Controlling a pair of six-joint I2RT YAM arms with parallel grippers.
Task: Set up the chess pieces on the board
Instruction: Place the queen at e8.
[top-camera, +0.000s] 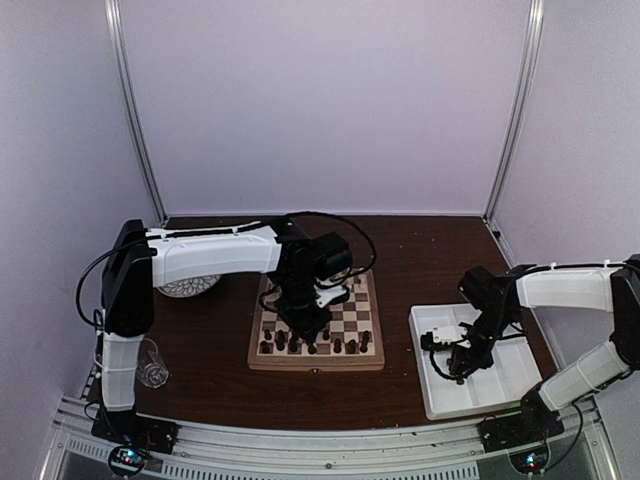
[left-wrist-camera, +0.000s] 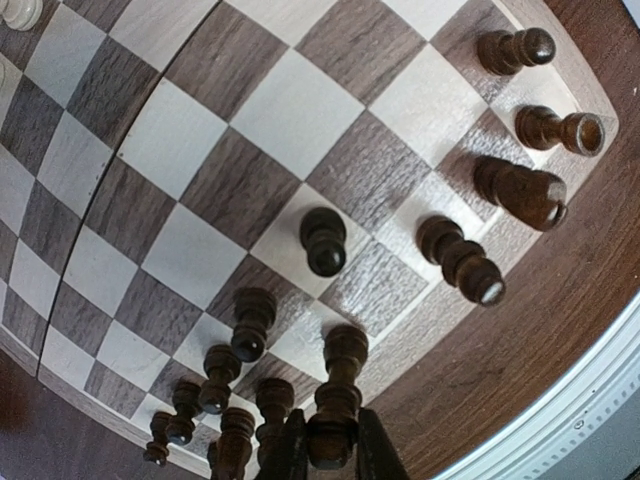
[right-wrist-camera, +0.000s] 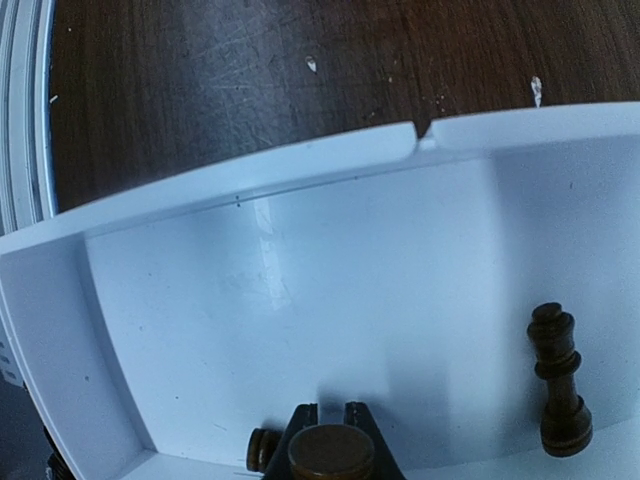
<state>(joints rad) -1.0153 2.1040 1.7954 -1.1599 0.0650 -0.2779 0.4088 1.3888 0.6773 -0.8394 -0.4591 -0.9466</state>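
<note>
The board (top-camera: 356, 318) lies at the table's centre. Dark chess pieces (top-camera: 337, 346) stand along its near rows. My left gripper (top-camera: 306, 326) hangs over them, shut on a dark piece (left-wrist-camera: 340, 400) that points down at a near-edge square of the board (left-wrist-camera: 250, 170). Several dark pieces (left-wrist-camera: 322, 240) stand around it, and a cream piece (left-wrist-camera: 20, 10) shows at the far corner. My right gripper (top-camera: 456, 356) is low in the white tray (top-camera: 500, 388), shut on a dark piece whose round base (right-wrist-camera: 331, 452) faces the camera. Another dark piece (right-wrist-camera: 560, 385) lies on the tray floor (right-wrist-camera: 300, 280).
A white patterned dish (top-camera: 188, 286) sits left of the board, under the left arm. A clear glass (top-camera: 152, 362) stands by the left arm's base. A small dark piece (right-wrist-camera: 260, 450) lies just left of the right fingers. A metal rail (top-camera: 320, 440) runs along the near edge.
</note>
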